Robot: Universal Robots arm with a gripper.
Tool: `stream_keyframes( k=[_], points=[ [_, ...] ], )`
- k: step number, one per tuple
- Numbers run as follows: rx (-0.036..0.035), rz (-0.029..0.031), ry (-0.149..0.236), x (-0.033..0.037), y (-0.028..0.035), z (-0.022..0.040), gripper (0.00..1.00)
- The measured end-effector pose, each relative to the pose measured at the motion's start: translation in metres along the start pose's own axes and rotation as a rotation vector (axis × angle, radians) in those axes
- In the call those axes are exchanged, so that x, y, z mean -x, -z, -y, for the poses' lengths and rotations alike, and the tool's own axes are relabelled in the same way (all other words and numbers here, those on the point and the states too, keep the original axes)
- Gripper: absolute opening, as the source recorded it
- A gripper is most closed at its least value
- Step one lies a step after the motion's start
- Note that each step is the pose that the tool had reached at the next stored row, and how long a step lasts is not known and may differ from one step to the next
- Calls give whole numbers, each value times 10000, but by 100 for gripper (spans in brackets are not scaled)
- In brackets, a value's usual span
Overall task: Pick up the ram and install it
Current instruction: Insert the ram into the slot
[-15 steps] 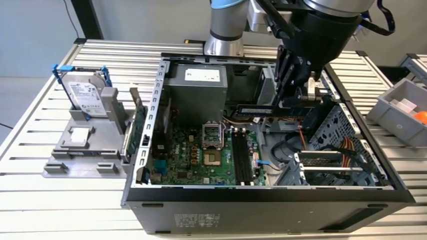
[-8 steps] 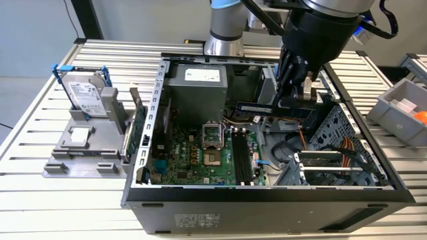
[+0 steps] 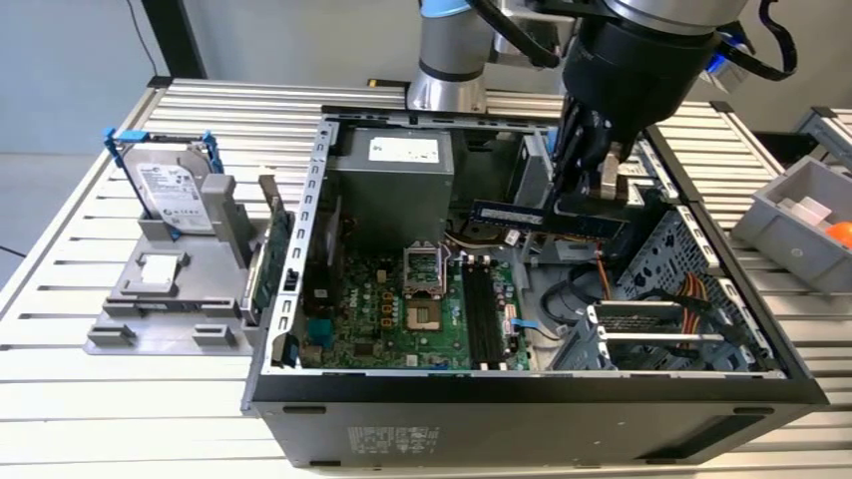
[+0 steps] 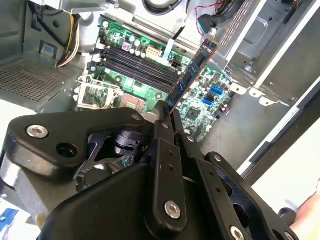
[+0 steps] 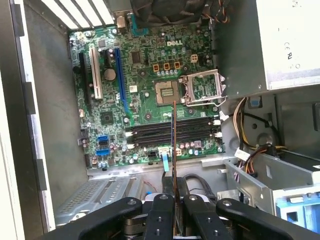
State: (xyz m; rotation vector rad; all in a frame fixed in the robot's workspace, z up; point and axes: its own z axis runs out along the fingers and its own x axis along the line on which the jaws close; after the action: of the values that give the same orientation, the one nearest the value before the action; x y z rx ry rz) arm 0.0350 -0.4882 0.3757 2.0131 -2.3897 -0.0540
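Fingers [image 5: 161, 220] clamp the ram [image 3: 526, 215] near its middle, leaving both ends free; it hangs above the black memory slots [image 5: 150, 134] (crosswise to them, not touching) inside the case [image 3: 533, 409].

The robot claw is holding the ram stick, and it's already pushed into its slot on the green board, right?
Not quite. The gripper is shut on the ram, but the ram isn't in a slot. The exterior view shows it held in the air above the motherboard and its empty memory slots.
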Motion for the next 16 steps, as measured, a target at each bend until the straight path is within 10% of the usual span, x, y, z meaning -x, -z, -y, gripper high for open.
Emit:
stream_keyframes(
  k=[16],
  points=[
    [-10, 39, -1066, 0, -2, 0, 0]
  ],
)
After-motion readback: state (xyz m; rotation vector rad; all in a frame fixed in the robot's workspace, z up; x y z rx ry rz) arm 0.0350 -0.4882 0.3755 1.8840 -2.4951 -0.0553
